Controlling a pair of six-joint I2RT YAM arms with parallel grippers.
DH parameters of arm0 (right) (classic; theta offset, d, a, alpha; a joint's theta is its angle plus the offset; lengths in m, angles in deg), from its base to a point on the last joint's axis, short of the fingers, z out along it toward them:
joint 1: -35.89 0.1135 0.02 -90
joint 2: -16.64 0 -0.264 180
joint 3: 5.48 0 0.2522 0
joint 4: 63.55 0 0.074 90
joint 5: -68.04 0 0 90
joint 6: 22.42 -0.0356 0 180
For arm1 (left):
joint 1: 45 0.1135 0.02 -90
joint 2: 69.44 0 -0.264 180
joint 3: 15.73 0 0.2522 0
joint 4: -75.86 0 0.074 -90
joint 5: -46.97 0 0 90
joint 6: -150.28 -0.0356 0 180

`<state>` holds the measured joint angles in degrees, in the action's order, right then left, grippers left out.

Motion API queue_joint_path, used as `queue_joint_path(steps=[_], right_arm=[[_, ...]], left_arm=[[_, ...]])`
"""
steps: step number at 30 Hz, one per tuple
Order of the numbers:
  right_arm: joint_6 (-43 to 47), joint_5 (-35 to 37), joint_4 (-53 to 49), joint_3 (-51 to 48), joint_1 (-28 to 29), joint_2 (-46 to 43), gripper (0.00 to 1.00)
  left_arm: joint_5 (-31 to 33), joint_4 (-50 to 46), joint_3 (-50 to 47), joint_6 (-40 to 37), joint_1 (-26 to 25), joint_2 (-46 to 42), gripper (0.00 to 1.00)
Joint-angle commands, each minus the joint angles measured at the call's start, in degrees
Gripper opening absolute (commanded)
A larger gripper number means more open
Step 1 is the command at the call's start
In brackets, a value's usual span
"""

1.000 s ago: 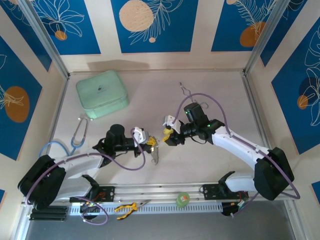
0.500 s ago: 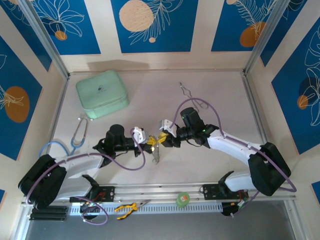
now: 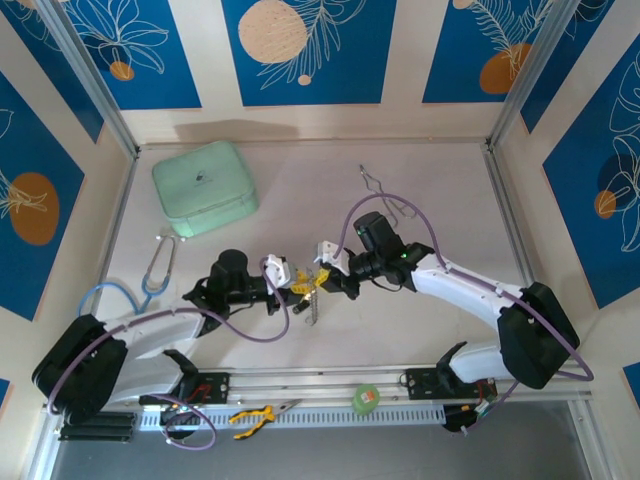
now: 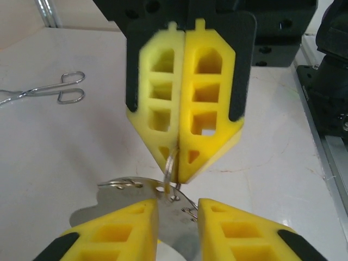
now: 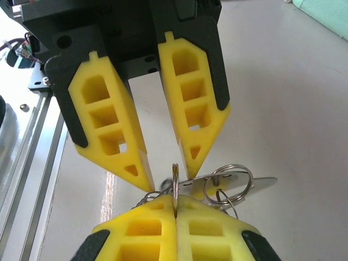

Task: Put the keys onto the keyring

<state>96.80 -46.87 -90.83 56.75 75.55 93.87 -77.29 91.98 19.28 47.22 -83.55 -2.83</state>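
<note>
My right gripper (image 5: 175, 204) is shut on the keyring (image 5: 175, 176), a thin silvery loop standing on edge between its pads. The loop passes through a hole in a flat silver tag (image 5: 250, 184), which also carries a second ring (image 5: 231, 182) and small chain links (image 5: 145, 197). My left gripper (image 4: 178, 204) faces it tip to tip, its fingers apart, with the tag (image 4: 174, 220) lying in the gap. Seen from above, both grippers meet at mid-table, left (image 3: 298, 285) and right (image 3: 328, 272), with the bunch (image 3: 313, 308) hanging below. The black-headed key shows just below the grippers; the yellow-headed key is hidden.
A mint case (image 3: 204, 186) sits at the back left and a blue-tubed stethoscope (image 3: 150, 270) at the left. Silver forceps (image 3: 385, 195) lie at the back right. Yellow-handled pliers (image 3: 250, 413) and a green tape roll (image 3: 367, 398) rest on the near rail.
The right gripper has moved left until its tips meet the left gripper's. The left arm and the hanging bunch have barely shifted.
</note>
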Motion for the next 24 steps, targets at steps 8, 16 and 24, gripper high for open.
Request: queue_joint_path(steps=[8, 16, 24], right_arm=[[9.6, 11.6, -22.6, 14.0, 5.3, 6.3, 0.0], [11.9, 14.6, -29.0, 19.6, 7.6, 8.6, 0.0], [12.4, 17.5, -33.3, 24.2, 9.7, 11.8, 0.0]], left_arm=[[0.4, -8.3, 3.5, -4.2, -0.4, -2.9, 0.27], [0.2, -10.1, 4.1, -5.1, -0.4, -3.2, 0.24], [-1.7, -7.9, 4.4, -4.0, -0.4, -1.8, 0.16]])
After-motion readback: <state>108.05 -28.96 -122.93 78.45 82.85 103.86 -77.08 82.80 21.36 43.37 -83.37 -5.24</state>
